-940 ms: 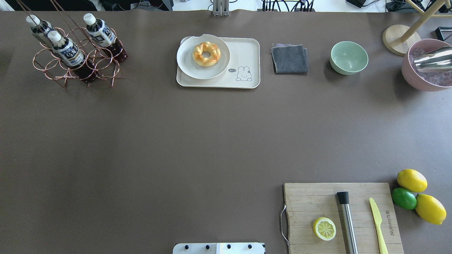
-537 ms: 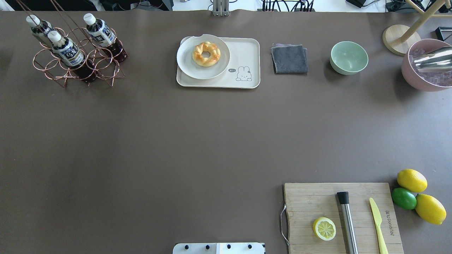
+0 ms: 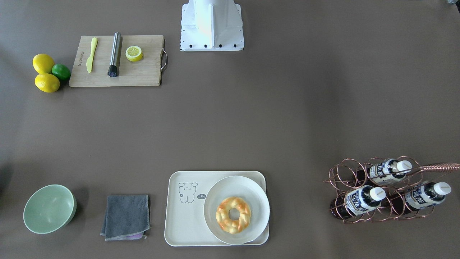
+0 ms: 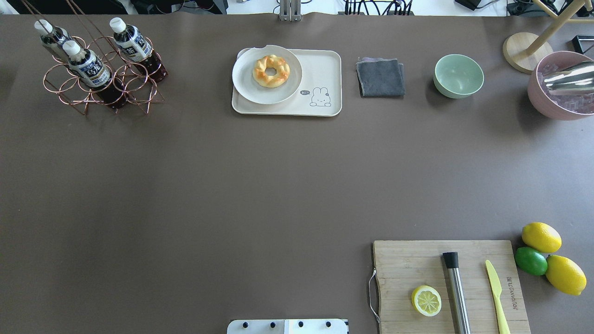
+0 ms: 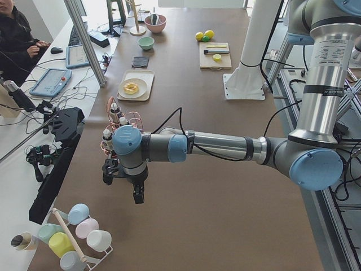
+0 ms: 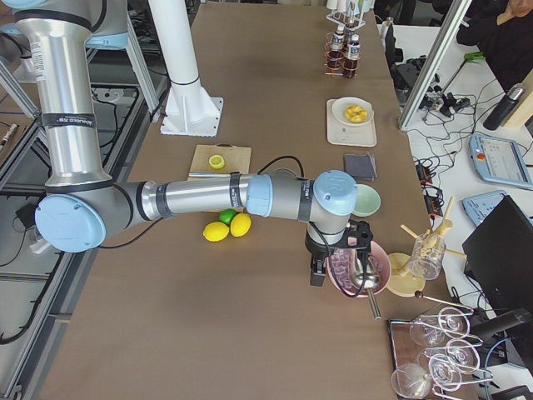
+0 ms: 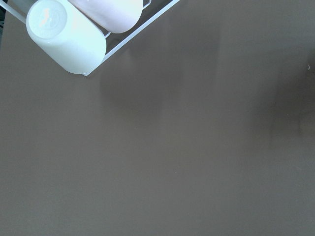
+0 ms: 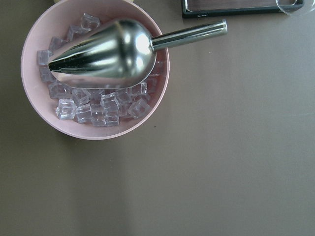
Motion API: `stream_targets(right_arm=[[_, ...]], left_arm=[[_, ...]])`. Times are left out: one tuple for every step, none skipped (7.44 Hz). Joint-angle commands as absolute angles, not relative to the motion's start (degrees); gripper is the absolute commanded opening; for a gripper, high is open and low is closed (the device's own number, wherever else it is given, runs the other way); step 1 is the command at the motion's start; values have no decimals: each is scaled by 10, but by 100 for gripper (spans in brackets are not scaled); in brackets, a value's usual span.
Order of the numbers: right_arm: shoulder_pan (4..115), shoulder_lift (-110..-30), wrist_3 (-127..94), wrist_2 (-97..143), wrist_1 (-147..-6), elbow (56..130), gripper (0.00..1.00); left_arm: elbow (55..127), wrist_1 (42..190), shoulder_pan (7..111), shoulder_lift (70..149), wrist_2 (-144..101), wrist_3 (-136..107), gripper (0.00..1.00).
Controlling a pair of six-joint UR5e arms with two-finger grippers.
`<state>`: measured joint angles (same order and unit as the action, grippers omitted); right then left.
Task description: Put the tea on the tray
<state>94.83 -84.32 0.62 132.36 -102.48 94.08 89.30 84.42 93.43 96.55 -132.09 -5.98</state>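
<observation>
The tea bottles (image 4: 88, 66) lean in a copper rack (image 4: 69, 88), well apart from the tray (image 4: 325, 65). The left hand (image 5: 123, 187) hangs near that rack, the right hand (image 6: 337, 265) by an ice bowl (image 8: 98, 133); both are open.

Two robot arms, the left arm (image 5: 220, 145) and right arm (image 6: 196, 198), built of silver metal tubes with pale blue caps on grey round joints. Black bands ring the tubes; thin black cables run along them. Left gripper (image 5: 122, 188) and right gripper (image 6: 340, 262) are black. White pedestal base (image 3: 212, 25), dark screws along its foot.
</observation>
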Motion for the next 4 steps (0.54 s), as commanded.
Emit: stream_targets(right_arm=[[948,-846,6,1324,-1025,942,100],[948,-846,6,1324,-1025,941,100],[948,-846,6,1325,-1025,942,100],[949,-847,7,1325,-1024,941,100]], left_arm=[[896,845,934,963,-1321,-60,98],[898,844,934,961,-1321,-60,98],[900,844,934,960,-1320,-60,98],[902,844,934,960,-1321,-60,98]])
